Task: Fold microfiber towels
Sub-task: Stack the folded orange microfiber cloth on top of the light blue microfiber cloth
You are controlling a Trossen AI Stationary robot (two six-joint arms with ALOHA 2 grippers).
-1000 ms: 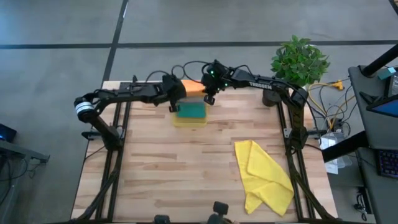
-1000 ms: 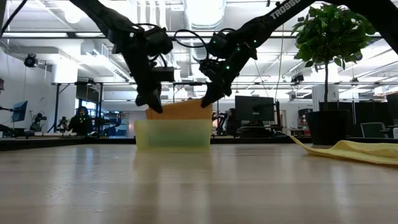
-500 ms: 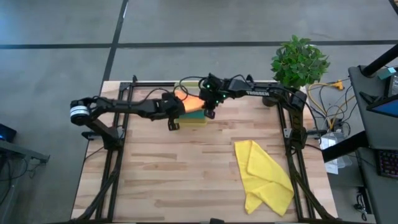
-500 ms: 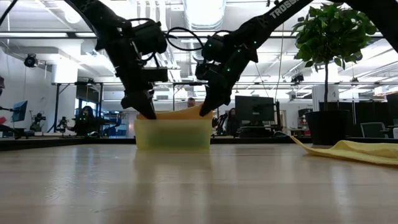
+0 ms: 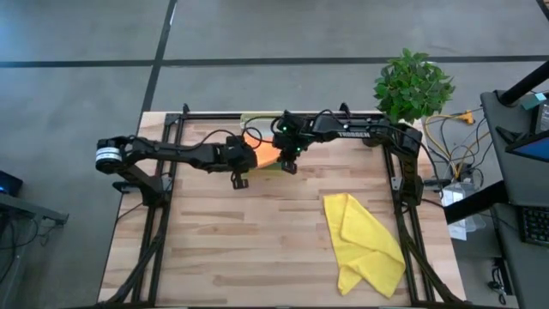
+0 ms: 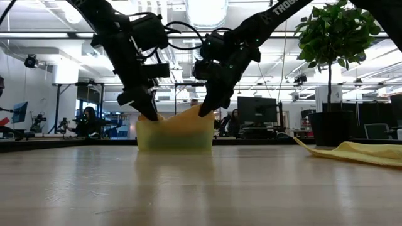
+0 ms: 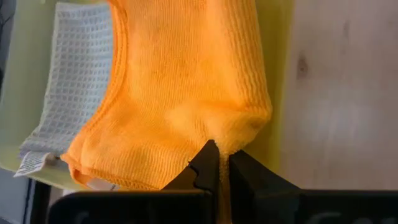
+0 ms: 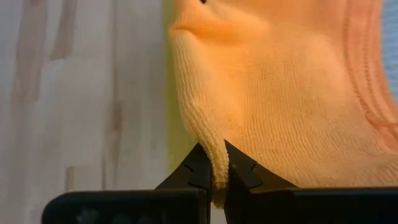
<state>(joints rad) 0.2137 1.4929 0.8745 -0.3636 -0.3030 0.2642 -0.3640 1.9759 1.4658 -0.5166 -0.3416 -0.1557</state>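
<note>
Pale plank bench (image 5: 257,240) carries a translucent yellow tray (image 6: 174,135) at twelve o'clock. My left end effector (image 5: 243,160) and right end effector (image 5: 287,156) each pinch a corner of the ribbed orange towel (image 5: 268,151) above it, over a waffle-weave grey towel (image 7: 74,87). Crumpled yellow towel (image 5: 364,245) lies at four o'clock.

From above, the arms cover most of the yellow tray (image 5: 257,120) and orange towel (image 5: 268,153), while the grey towel (image 7: 74,87) runs off the left wrist view's edge.
</note>
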